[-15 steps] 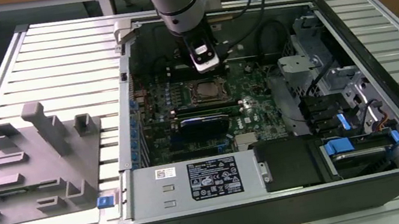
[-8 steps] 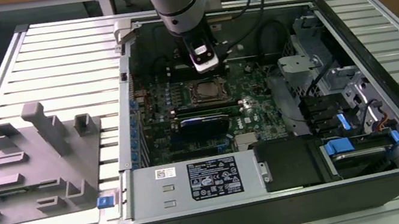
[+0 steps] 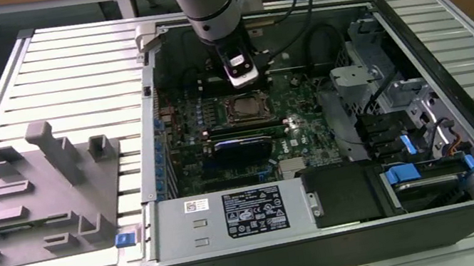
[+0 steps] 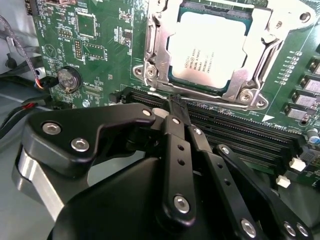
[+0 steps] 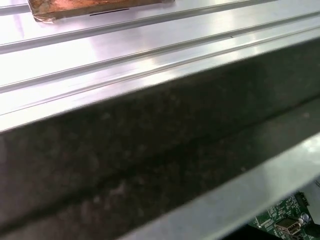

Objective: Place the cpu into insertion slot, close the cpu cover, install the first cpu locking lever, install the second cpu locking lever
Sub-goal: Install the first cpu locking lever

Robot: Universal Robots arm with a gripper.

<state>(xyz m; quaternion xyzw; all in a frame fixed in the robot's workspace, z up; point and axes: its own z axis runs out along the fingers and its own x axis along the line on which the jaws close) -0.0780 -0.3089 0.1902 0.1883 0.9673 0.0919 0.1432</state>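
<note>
Exterior view, from its left: grey moulded fixture tray [image 3: 40, 198] lies on the slatted aluminium table [image 3: 72, 66], just beside the open computer case [image 3: 461, 88]. Inside the case, the green motherboard [image 3: 221, 157] carries the insertion slot [image 3: 249, 108] near its middle, with a dark card [image 3: 242, 149] just below it in this view. The arm [image 3: 205, 1] comes down from above; gripper [image 3: 245, 82] hangs close over the board at the socket's upper edge. Further toward the exterior view's right: drive bays with blue tabs [image 3: 403, 174] and the power supply [image 3: 231, 217] along the near wall. Second wrist view: the cpu [image 4: 207, 50] sits seated in the socket, the cpu cover [image 4: 155, 47] closed around it as a silver frame. Black gripper fingers [image 4: 176, 112] are pressed together, holding nothing, tips beside the frame's edge next to the long black memory slots [image 4: 240, 137]. A coin cell [image 4: 68, 79] sits on the board away from the socket.
</note>
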